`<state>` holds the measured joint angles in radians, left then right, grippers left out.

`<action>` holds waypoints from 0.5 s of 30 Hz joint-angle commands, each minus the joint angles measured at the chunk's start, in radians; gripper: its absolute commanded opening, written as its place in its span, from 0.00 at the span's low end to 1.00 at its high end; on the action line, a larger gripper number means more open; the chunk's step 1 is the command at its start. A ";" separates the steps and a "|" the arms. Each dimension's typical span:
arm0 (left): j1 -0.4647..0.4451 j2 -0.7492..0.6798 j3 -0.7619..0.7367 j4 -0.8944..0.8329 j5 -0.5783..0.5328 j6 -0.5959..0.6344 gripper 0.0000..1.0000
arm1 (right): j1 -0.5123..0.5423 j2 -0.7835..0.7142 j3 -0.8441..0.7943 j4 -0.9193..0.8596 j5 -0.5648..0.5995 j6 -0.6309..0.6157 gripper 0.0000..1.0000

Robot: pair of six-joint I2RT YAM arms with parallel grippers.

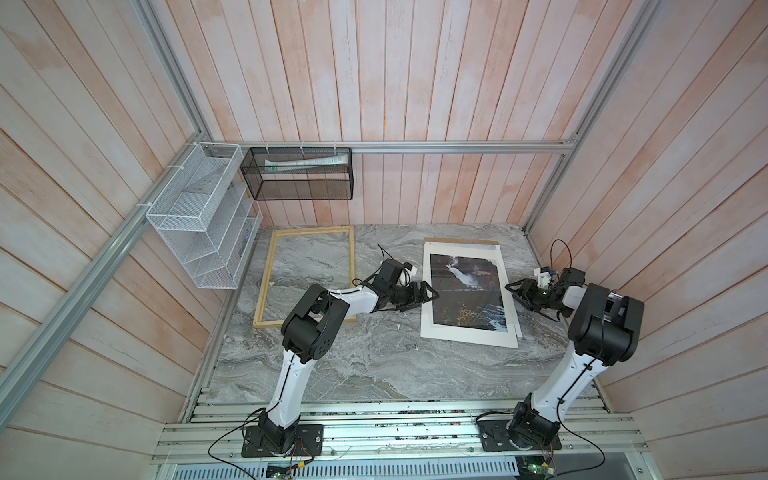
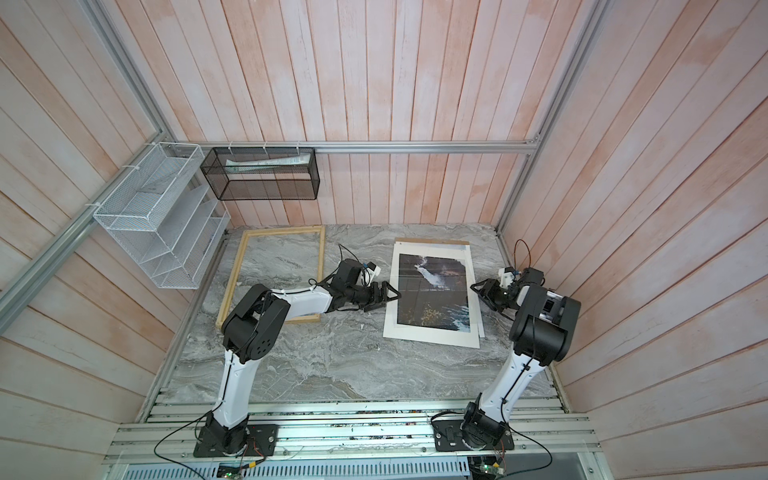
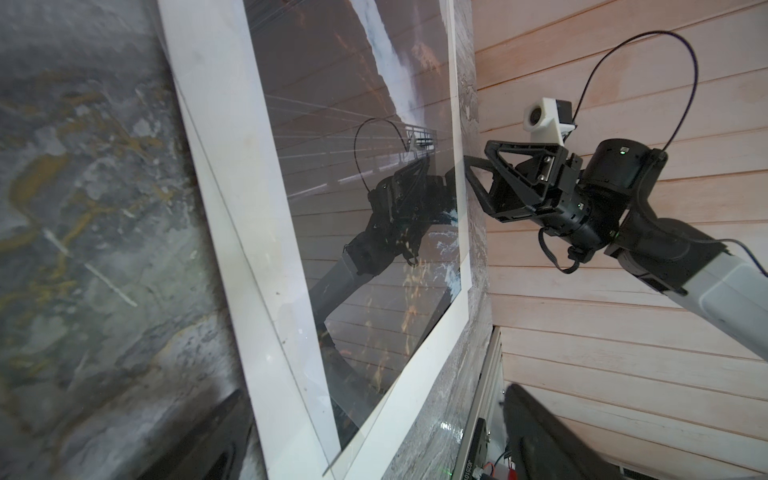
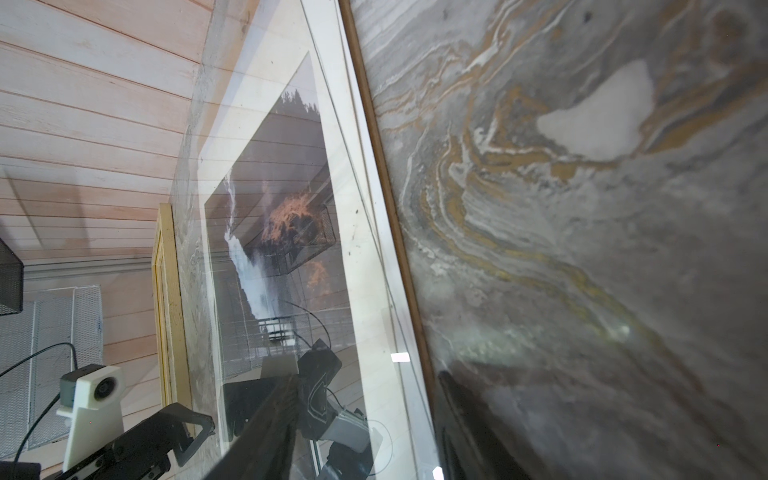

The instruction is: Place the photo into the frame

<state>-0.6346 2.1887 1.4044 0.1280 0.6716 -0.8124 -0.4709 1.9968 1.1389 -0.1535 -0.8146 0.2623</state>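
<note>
The photo (image 1: 465,291) (image 2: 432,291) lies face up right of centre on the marble table, its white border around a dark waterfall picture. It rests on a brown backing panel (image 1: 461,241) (image 4: 386,166), and a clear sheet (image 3: 291,291) lies slightly skewed on top of it. The pale wood frame (image 1: 266,282) (image 2: 237,274) (image 4: 166,291) lies flat at the back left. My left gripper (image 1: 428,300) (image 2: 392,298) (image 3: 374,457) is wide open at the photo's left edge. My right gripper (image 1: 512,293) (image 2: 476,291) (image 3: 469,170) (image 4: 365,424) is open, with its jaws either side of the stack's right edge.
A white wire rack (image 1: 199,216) and a black mesh basket (image 1: 299,174) hang on the back-left walls above the frame. Plank walls close in on three sides. Bare marble table (image 1: 374,365) stretches in front of the photo, towards the aluminium rails.
</note>
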 commanded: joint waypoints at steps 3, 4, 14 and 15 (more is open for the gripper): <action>-0.008 0.053 0.051 -0.046 -0.027 0.036 0.95 | 0.002 -0.022 -0.027 -0.021 -0.001 0.005 0.54; -0.009 0.059 0.055 -0.052 -0.030 0.038 0.95 | 0.003 -0.024 -0.027 -0.020 -0.003 0.006 0.54; -0.026 0.117 0.099 -0.087 -0.035 0.042 0.95 | 0.003 -0.044 -0.047 0.030 -0.073 0.027 0.54; -0.027 0.118 0.100 -0.087 -0.035 0.043 0.95 | 0.004 -0.045 -0.046 0.032 -0.080 0.030 0.54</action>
<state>-0.6472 2.2570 1.4952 0.0933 0.6537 -0.7895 -0.4732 1.9835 1.1084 -0.1223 -0.8341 0.2733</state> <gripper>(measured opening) 0.951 0.538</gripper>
